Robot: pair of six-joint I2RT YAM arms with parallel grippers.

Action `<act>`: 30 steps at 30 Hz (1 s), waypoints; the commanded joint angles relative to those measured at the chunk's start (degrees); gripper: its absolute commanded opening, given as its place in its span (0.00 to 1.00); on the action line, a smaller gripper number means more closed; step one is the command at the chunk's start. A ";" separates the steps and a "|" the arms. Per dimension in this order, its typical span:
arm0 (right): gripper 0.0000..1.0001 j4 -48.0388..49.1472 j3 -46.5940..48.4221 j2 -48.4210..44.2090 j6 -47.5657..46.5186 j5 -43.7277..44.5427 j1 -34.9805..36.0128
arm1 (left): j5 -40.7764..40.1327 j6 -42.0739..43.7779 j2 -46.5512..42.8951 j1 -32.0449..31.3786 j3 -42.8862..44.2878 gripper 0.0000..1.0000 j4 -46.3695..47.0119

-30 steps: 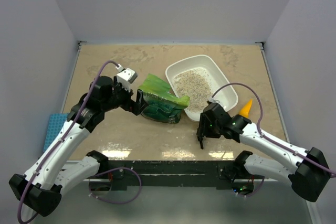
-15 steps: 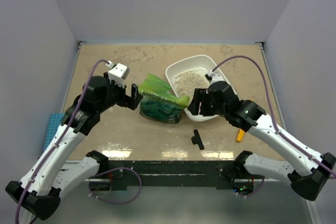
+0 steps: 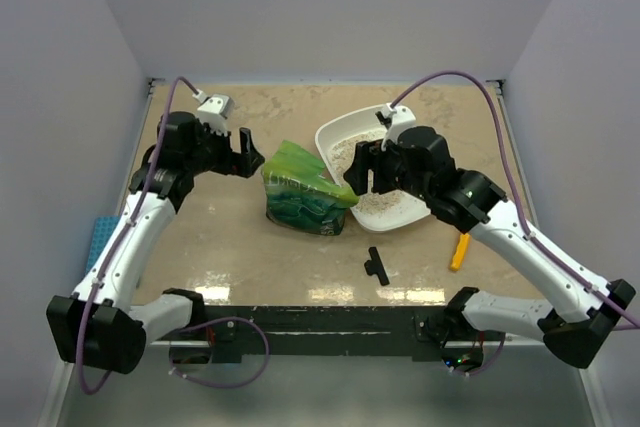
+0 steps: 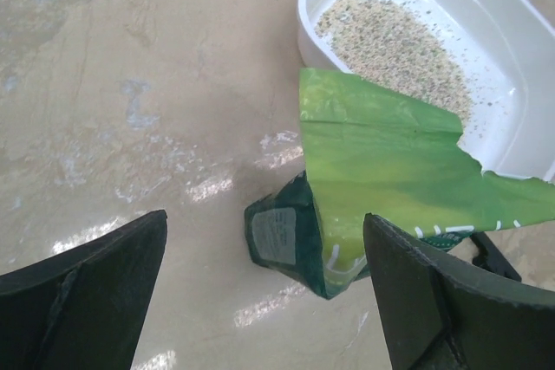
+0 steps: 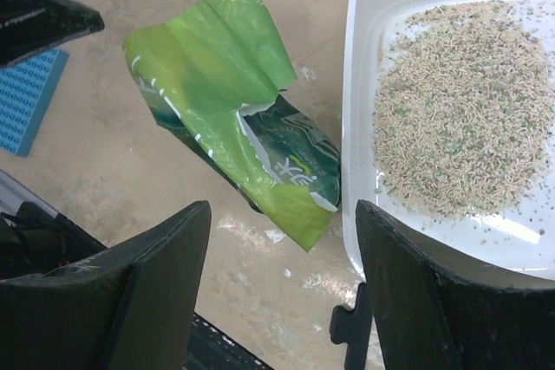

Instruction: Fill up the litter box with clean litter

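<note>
Fingers (image 5: pixel 130 301) apart — litter (image 5: pixel 464 101) in box (image 5: pixel 355 127)

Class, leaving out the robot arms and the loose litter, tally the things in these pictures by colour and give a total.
White: 1, the litter box
Green: 1, the bag
Black: 1, the small part
Orange: 1, the tool
Blue: 1, the pad
Total: 5

White box (image 5: pixel 357 127) at upper right; its litter (image 5: pixel 460 110) pale beige-grey, speckled darker. Bag (image 5: pixel 208 75) at centre — lime green above, dark green with white print below. Table (image 5: pixel 113 171) mottled tan; mat (image 5: pixel 26 101) at left edge — blue, dotted.
</note>
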 commanded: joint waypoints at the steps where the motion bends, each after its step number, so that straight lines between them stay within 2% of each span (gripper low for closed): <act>1: 0.72 4.31 -2.90 -4.67 -1.80 -3.66 -0.18 | 20.66 -4.13 4.72 5.39 0.02 1.00 9.75; 3: 0.72 4.31 -5.27 -6.52 -1.63 -4.02 -0.18 | 28.89 -6.94 7.01 8.03 -0.33 1.00 13.97; 7: 0.72 3.35 -8.26 -9.24 -1.98 -3.58 -0.18 | 37.37 -12.04 12.72 8.65 -0.77 0.99 19.07; 16: 0.71 4.75 -13.09 -14.34 -0.31 -4.72 -0.18 | 36.95 -12.75 20.64 7.77 2.21 1.00 18.38; 21: 0.71 5.63 -15.21 -15.58 0.83 -6.04 -0.18 | 38.26 -14.42 24.42 5.40 2.39 1.00 21.27; 26: 0.70 5.11 -16.70 -17.42 1.45 -6.22 -0.18 | 42.21 -20.75 26.36 2.68 0.37 1.00 34.08; 29: 0.70 4.67 -17.23 -18.56 1.62 -6.22 -0.18 | 43.53 -23.56 26.36 2.32 -0.86 0.94 40.75; 30: 0.70 4.58 -17.41 -18.91 1.71 -6.13 -0.09 | 44.15 -24.43 26.10 2.41 -1.56 0.88 42.79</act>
